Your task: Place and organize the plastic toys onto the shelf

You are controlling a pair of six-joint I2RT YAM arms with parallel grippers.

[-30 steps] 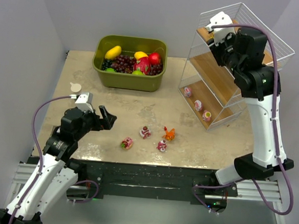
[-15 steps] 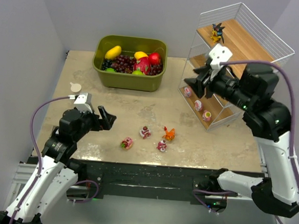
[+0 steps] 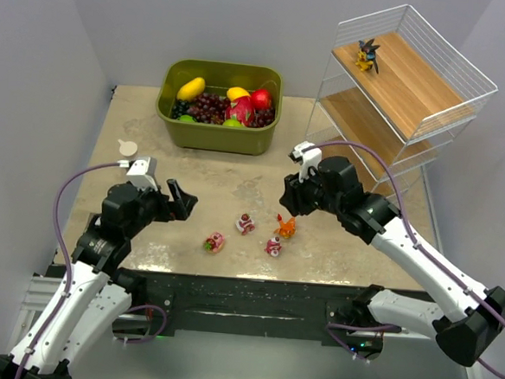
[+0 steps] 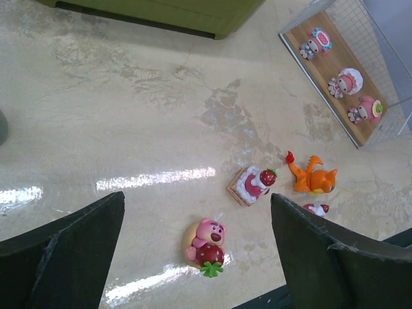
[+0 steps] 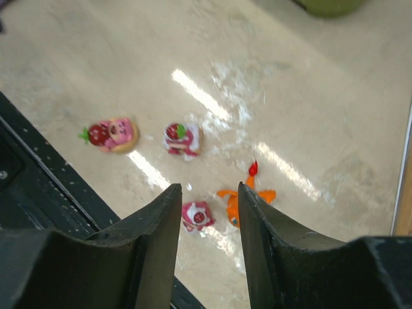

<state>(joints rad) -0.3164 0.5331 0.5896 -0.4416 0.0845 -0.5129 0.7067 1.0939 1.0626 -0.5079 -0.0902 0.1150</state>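
The shelf [image 3: 413, 84] stands at the back right, a dark spiky toy [image 3: 366, 54] on its top tier. Three pink toys [image 4: 346, 82] sit on the lowest tier [image 4: 320, 71]. On the table lie an orange creature [image 3: 285, 227], a cake-shaped toy [image 3: 246, 224], a pink bear with a strawberry [image 3: 215, 242] and a small pink toy [image 3: 273, 246]. My right gripper [image 5: 209, 187] hovers open and empty above the orange creature [image 5: 248, 196] and small pink toy [image 5: 196, 215]. My left gripper [image 4: 197, 196] hangs wide open and empty over the bear [image 4: 206, 241].
An olive-green bin [image 3: 217, 137] of fruit stands at the back centre. A small white disc [image 3: 128, 148] lies near the left edge. The black rail [image 3: 245, 293] runs along the table's near edge, close to the loose toys.
My right arm has swung from the shelf's top tier down to the table above the orange creature. The dark spiky toy now stands alone on the top tier. The left arm has not moved.
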